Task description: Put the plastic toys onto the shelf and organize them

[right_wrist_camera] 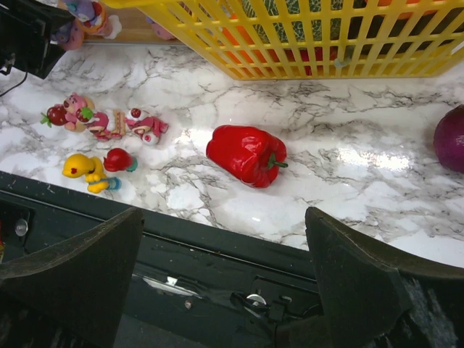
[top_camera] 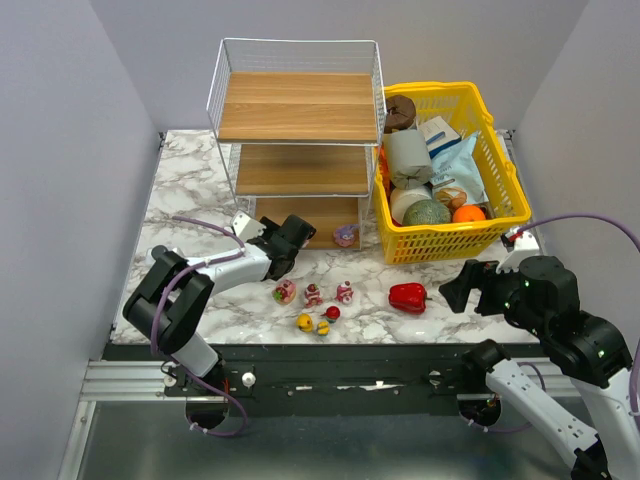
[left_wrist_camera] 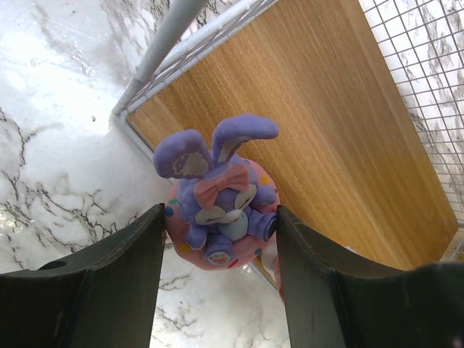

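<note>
My left gripper (left_wrist_camera: 220, 250) is shut on a purple bunny on a pink dotted base (left_wrist_camera: 221, 199), held at the front left corner of the shelf's lowest wooden board (left_wrist_camera: 326, 123). In the top view this gripper (top_camera: 295, 238) is at the shelf (top_camera: 297, 120), and another bunny (top_camera: 346, 236) sits on the lowest board. Several toys lie on the table: pink bears (top_camera: 285, 291), (top_camera: 313, 295), (top_camera: 345, 292), a yellow duck (right_wrist_camera: 83, 168) and a red duck (right_wrist_camera: 118, 159). My right gripper (right_wrist_camera: 221, 275) is open and empty over the table's front edge.
A red bell pepper (right_wrist_camera: 246, 154) lies right of the toys. A yellow basket (top_camera: 505, 215) full of food items stands right of the shelf. A dark purple ball (right_wrist_camera: 453, 138) lies at the far right. White wire mesh (left_wrist_camera: 428, 80) walls the shelf.
</note>
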Controlling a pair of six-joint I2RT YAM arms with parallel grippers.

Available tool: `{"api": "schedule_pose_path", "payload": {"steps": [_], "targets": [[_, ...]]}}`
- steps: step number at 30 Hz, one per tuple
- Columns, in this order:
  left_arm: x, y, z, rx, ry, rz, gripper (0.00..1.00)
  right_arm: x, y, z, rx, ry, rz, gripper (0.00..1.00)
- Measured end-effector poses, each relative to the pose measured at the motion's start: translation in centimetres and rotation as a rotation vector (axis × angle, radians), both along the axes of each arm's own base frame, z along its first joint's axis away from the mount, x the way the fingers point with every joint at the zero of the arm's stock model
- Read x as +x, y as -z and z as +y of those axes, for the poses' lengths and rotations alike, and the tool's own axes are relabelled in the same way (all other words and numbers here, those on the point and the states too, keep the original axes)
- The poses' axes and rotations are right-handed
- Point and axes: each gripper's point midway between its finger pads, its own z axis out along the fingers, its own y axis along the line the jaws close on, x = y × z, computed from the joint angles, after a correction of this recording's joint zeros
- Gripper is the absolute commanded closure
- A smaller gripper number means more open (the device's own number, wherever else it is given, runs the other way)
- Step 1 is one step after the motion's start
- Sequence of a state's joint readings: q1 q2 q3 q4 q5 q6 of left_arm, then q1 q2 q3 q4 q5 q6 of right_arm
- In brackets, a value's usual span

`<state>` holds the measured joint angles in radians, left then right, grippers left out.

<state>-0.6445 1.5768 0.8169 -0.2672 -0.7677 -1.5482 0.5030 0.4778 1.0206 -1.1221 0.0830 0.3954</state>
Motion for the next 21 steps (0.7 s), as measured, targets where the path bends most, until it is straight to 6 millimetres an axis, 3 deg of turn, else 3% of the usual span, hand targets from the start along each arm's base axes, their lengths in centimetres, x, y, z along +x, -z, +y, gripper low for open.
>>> {"api": "schedule_pose_path", "payload": {"steps": [6, 21], "targets": [[0.2, 0.2, -0.1, -0.005, -0.003, -0.003, 0.51, 0.0, 0.3, 0.1, 0.004, 0.002, 0.010, 0.00], [1.1, 0.5, -0.8, -0.021, -0.010, -0.015, 0.64, 0.0, 0.3, 0.2, 0.017, 0.010, 0.015, 0.00]]}}
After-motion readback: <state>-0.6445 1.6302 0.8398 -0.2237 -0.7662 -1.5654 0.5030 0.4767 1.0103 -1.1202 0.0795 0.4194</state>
